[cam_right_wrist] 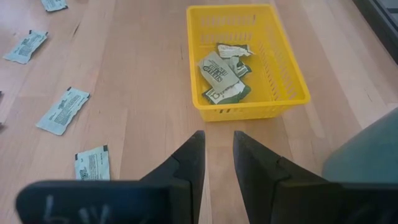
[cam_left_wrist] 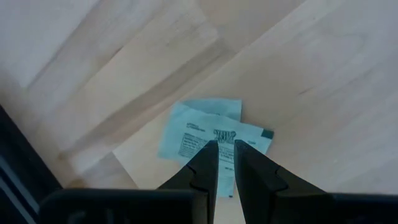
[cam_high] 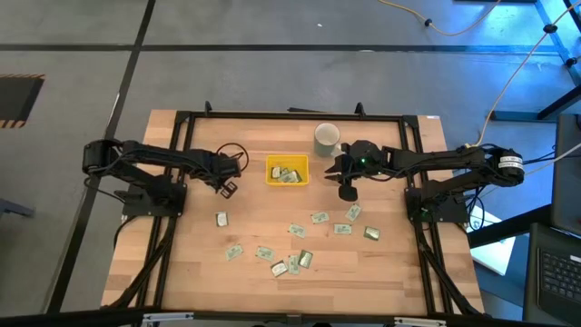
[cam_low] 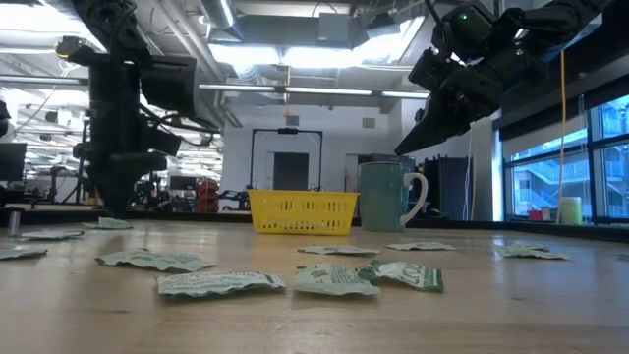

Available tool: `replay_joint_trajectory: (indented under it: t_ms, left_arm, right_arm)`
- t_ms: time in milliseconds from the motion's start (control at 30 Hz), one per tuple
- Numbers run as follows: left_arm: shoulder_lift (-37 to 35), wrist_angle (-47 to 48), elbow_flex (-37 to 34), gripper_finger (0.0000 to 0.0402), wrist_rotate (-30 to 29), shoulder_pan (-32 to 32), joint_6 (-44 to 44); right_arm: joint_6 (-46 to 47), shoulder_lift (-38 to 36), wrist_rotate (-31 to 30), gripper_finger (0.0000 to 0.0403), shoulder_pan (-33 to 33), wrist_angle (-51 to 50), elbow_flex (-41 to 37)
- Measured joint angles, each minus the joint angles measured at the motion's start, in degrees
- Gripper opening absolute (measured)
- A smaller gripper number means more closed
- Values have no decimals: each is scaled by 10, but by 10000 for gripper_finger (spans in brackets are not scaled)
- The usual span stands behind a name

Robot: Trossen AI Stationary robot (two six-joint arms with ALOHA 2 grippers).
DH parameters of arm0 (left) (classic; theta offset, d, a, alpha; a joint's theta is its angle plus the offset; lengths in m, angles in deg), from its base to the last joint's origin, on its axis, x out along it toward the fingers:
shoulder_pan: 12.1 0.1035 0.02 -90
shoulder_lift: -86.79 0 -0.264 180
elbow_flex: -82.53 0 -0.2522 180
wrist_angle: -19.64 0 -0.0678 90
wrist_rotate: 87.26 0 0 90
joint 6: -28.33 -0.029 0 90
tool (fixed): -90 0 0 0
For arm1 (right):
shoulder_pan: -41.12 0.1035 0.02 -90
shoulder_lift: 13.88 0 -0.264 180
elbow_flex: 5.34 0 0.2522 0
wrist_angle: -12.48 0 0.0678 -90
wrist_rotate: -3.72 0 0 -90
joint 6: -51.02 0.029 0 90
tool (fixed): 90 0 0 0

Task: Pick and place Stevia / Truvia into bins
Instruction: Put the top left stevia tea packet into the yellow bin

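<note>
Pale green and white Stevia sachets point(cam_high: 320, 218) lie scattered flat on the wooden table. A few more point(cam_right_wrist: 222, 74) lie inside the yellow bin point(cam_high: 270, 172), also seen as the yellow bin point(cam_right_wrist: 249, 112). My left gripper point(cam_left_wrist: 226, 152) points steeply down left of the bin, its fingers a narrow gap apart over a sachet point(cam_left_wrist: 199, 130). That sachet lies partly on another point(cam_left_wrist: 217, 106). My right gripper point(cam_right_wrist: 217, 143) hangs open and empty in the air right of the bin, tilted toward it. My left gripper comes at the sachet's middle point(cam_left_wrist: 225, 138) from above, fingers pointing down. The sachet lies flat on the table and shows through the gap. Whether the fingertips touch it, I cannot tell.
A grey-green mug point(cam_high: 326, 138) stands just behind and right of the bin, close to my right gripper. Black frame rails point(cam_high: 182, 145) run along the table's sides. Several sachets point(cam_low: 221, 282) lie toward the near edge.
</note>
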State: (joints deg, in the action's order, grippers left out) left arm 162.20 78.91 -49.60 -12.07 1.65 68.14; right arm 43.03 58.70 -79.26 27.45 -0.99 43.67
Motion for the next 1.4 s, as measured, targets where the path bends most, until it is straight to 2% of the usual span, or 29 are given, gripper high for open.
replay_joint_trajectory:
  t_ms: [533,767,1133,1400]
  left_arm:
    - [0,-9,0,46,-5,0,0]
    - [0,-9,0,47,15,0,0]
    - [0,-8,0,116,9,0,0]
    - [0,-7,0,108,13,0,21]
  right_arm:
    - [0,0,0,87,0,0,0]
    - [0,0,0,87,0,0,0]
    - [0,0,0,87,0,0,0]
    - [0,0,0,87,0,0,0]
